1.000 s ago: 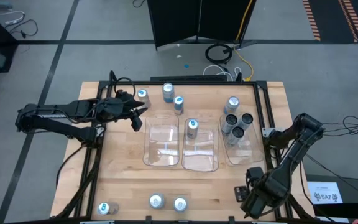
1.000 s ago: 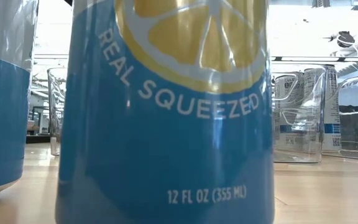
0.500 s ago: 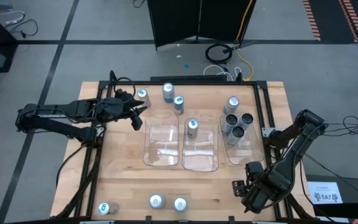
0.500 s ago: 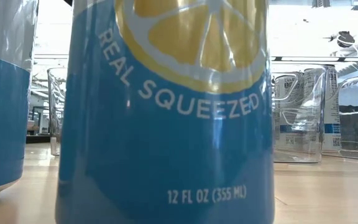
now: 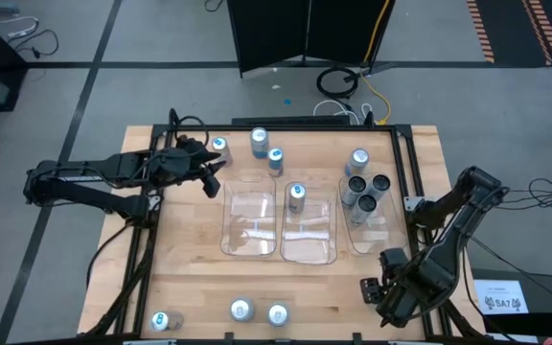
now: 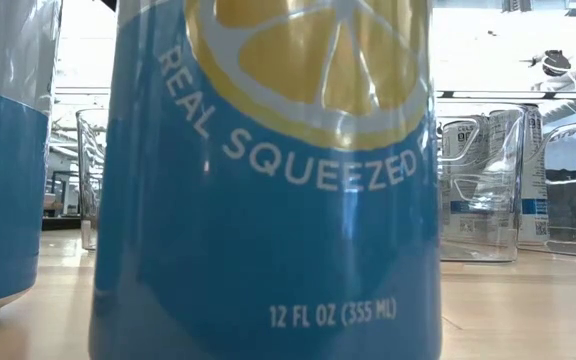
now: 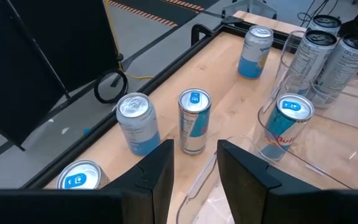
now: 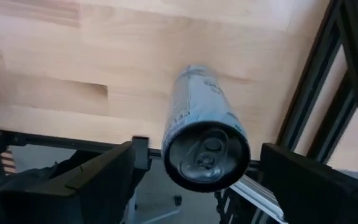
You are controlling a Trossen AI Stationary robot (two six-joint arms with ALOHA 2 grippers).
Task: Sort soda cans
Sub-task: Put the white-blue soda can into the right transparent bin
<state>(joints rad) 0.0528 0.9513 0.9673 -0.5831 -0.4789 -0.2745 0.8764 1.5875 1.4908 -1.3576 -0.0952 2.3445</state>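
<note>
Soda cans stand upright on the wooden table. In the high view four stand near the far edge (image 5: 259,142), one in the middle clear tray (image 5: 296,197), several dark and silver ones in the right tray (image 5: 356,184), and three along the near edge (image 5: 241,310). My left gripper (image 5: 211,182) (image 7: 194,180) is open and hovers just short of a slim blue-topped can (image 7: 193,121). My right gripper (image 5: 370,290) (image 8: 207,186) is open over the near right corner. Its fingers stand on either side of a silver-grey can (image 8: 204,134) without touching it.
Three clear plastic trays (image 5: 249,225) lie side by side mid-table. A black frame rail (image 8: 328,93) runs along the table's edges. In the low view a blue lemon-marked can (image 6: 268,200) fills most of the picture, with another (image 6: 3,150) beside it.
My right gripper has shifted a little toward the table's far edge, staying open over the near right corner. The cans have not moved.
</note>
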